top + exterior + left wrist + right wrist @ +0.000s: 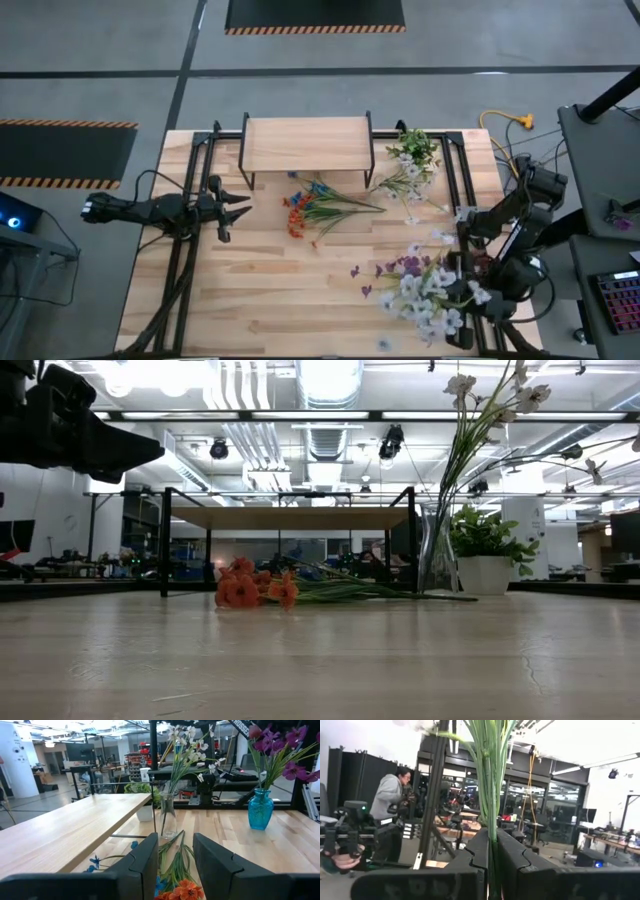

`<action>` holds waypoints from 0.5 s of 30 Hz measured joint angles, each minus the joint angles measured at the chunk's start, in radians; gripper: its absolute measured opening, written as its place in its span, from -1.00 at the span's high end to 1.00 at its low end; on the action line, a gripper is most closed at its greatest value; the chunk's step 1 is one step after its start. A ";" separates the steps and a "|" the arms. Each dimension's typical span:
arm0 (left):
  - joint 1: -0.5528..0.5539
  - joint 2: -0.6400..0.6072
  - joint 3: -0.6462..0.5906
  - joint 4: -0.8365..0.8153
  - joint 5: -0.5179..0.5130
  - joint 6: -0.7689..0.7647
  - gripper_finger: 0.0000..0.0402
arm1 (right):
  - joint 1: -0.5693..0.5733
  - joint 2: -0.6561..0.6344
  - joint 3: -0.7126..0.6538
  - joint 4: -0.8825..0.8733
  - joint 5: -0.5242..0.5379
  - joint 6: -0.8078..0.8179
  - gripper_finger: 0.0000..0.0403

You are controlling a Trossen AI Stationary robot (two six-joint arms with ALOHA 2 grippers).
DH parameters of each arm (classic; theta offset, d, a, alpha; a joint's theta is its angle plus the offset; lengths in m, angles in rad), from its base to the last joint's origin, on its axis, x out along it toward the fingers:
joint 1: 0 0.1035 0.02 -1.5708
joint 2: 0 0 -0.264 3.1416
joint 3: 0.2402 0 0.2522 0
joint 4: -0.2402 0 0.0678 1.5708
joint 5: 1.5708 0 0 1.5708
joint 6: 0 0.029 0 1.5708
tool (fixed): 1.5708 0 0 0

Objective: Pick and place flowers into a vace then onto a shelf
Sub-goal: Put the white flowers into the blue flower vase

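Loose flowers (pixel 320 208) with orange and blue blooms lie flat on the table in front of the shelf (pixel 308 145). They also show in the low view, flowers (pixel 255 590). My left gripper (pixel 172 862) is open, hovering left of them, and its fingers point at their orange blooms (pixel 182 890). My right gripper (pixel 492 865) is shut on a bunch of white flowers (pixel 430 300) by the table's right near corner. A clear glass vase (pixel 168 815) with white flowers stands right of the shelf. My right gripper pinches a bundle of several thin green stems (pixel 491 827) between its two fingers, which lie roughly level and across the stems. The stems rise upright above the fingers (pixel 512 857) to the white blooms. Their lower ends are out of view below the fingers.
A blue vase (pixel 261 809) with purple flowers stands on the table's right half. A leafy potted plant (pixel 415 148) sits at the far right, beside the shelf. Black frame rails run along both table sides. A person (pixel 390 815) stands beyond the table.
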 joint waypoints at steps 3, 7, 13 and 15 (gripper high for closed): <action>0.000 0.000 0.000 0.000 0.000 0.000 0.47 | 0.002 -0.018 -0.007 0.000 0.034 -0.011 0.94; 0.000 0.000 0.000 0.000 0.001 0.000 0.47 | 0.007 -0.071 -0.033 0.001 0.070 -0.018 0.94; 0.000 0.000 0.000 0.000 0.001 0.000 0.47 | -0.018 -0.230 -0.116 0.002 0.000 -0.011 0.94; 0.000 0.000 0.000 0.000 0.001 0.000 0.47 | -0.033 -0.295 -0.139 -0.008 -0.044 0.002 0.94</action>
